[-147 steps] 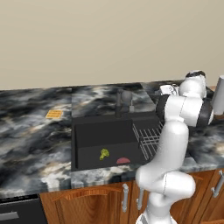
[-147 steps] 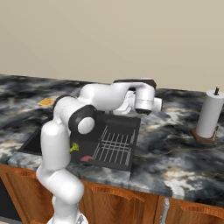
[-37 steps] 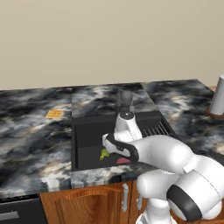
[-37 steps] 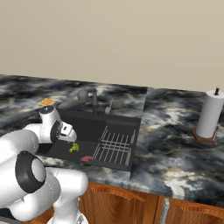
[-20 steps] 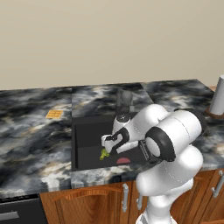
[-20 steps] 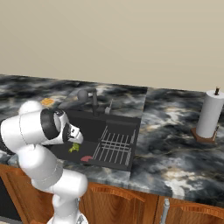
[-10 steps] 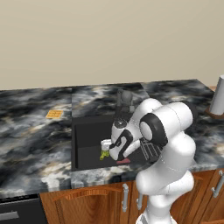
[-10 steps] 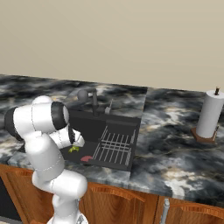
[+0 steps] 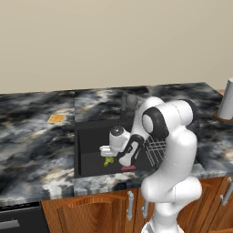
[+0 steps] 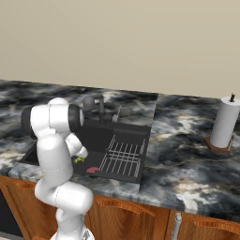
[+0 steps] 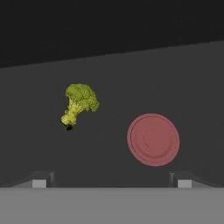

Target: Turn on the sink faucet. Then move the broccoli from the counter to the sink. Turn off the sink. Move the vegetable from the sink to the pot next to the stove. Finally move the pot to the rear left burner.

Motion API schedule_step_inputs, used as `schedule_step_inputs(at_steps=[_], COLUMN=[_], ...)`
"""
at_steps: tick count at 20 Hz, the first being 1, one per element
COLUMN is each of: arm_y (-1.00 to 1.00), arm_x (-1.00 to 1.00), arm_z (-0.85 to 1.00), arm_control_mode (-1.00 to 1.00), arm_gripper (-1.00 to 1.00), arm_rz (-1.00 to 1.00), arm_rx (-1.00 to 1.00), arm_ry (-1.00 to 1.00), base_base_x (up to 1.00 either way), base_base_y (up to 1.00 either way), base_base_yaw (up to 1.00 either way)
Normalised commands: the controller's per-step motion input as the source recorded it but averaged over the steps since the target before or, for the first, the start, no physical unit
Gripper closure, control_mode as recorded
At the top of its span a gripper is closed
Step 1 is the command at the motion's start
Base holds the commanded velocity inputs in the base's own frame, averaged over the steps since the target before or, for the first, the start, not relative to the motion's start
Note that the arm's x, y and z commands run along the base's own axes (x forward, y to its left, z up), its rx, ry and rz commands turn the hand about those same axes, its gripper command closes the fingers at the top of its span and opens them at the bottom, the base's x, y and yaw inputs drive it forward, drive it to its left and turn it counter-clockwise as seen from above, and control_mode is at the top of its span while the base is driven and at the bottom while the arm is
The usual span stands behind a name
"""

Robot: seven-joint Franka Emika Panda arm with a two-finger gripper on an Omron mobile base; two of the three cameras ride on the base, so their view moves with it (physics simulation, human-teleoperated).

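- The arm is reaching down into the sink (image 9: 86, 150), a black basin set in the marbled counter (image 9: 32, 150), at the centre of the left base view.
- The gripper (image 11: 111, 183) is hanging inside the basin with its two fingertips (image 11: 39, 183) standing wide apart at the bottom of the hand view; nothing is sitting between them.
- The broccoli (image 11: 78, 104) is lying on the basin floor, upper left of centre in the hand view, apart from both fingertips.
- The red drain disc (image 11: 153, 139) is lying just beside the broccoli, to its lower right in that view.
- In the left base view the broccoli (image 9: 108, 160) is showing as a green speck just below the white hand.
- The wire rack (image 10: 123, 156) is occupying the right part of the basin in the right base view.
- The sink faucet (image 10: 101, 108) is standing at the basin's far rim.
- A paper towel roll (image 10: 225, 123) is standing upright at the right of that frame, well apart from the sink.
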Motion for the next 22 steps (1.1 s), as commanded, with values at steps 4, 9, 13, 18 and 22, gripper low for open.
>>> schedule_step_inputs(at_steps=[4, 9, 13, 18, 22], arm_y=[0.28, 0.12, 0.1, 0.1, 0.13], arm_x=[0.17, 0.29, 0.39, 0.42, 0.37], arm_z=[-0.25, -0.28, -0.14, -0.11, 0.0], arm_control_mode=[-1.0, -1.0, -1.0, -1.0, -1.0], arm_gripper=[-1.0, -1.0, -1.0, -1.0, -1.0], arm_rz=[-0.15, -0.1, -0.08, -0.05, -0.01], arm_rx=[-0.01, -0.01, 0.0, 0.0, -0.01], arm_ry=[0.0, 0.0, 0.0, 0.02, 0.09], base_base_x=[0.0, 0.0, 0.0, 0.0, 0.0], base_base_y=[0.0, 0.0, 0.0, 0.0, 0.0], base_base_yaw=[0.0, 0.0, 0.0, 0.0, 0.0])
